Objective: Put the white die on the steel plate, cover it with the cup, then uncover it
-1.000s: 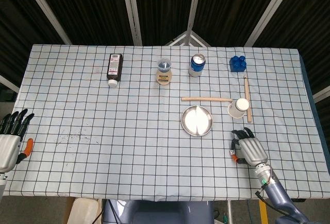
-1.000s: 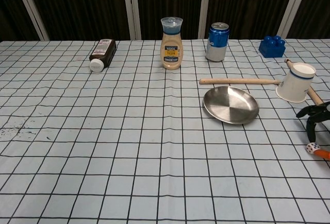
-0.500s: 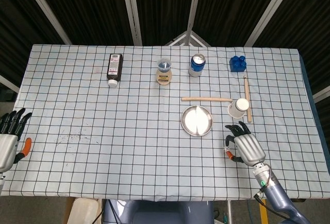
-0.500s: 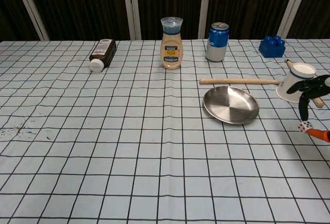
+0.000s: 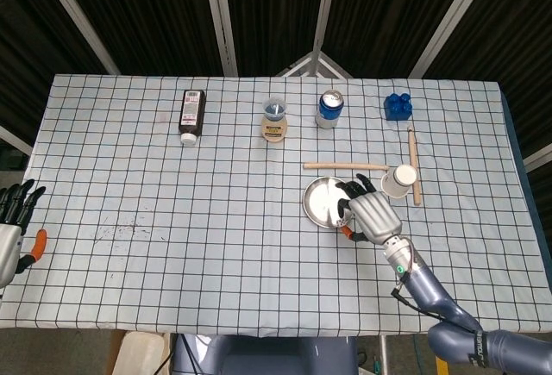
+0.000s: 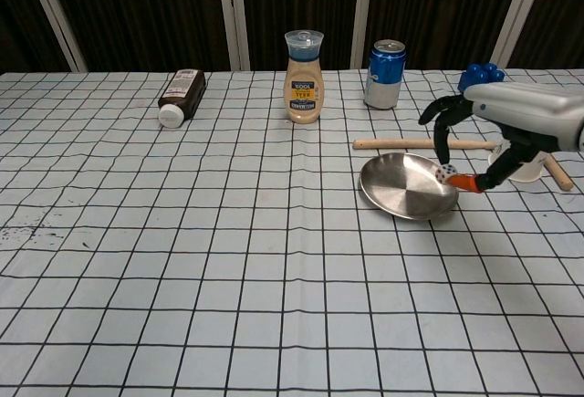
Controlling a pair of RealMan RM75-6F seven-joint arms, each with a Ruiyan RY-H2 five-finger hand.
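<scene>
The white die (image 6: 446, 174) is pinched between the thumb and a finger of my right hand (image 6: 482, 137), just above the right edge of the steel plate (image 6: 407, 187). From the head view the right hand (image 5: 366, 209) overlaps the plate's (image 5: 321, 202) right side and hides the die. The white paper cup (image 6: 526, 167) stands upside down to the right of the plate, behind my forearm; it shows as the cup (image 5: 399, 180) in the head view. My left hand (image 5: 13, 228) hangs off the table's left edge with fingers apart, holding nothing.
At the back stand a brown bottle (image 6: 181, 97) lying flat, a dressing bottle (image 6: 304, 77), a blue can (image 6: 385, 74) and a blue block (image 6: 481, 78). Two wooden sticks (image 5: 345, 165) (image 5: 413, 164) lie behind and beside the cup.
My right hand has lifted the die from the cloth at the right and carried it left and back to the plate's right edge. The left hand drifted slightly further off the table.
</scene>
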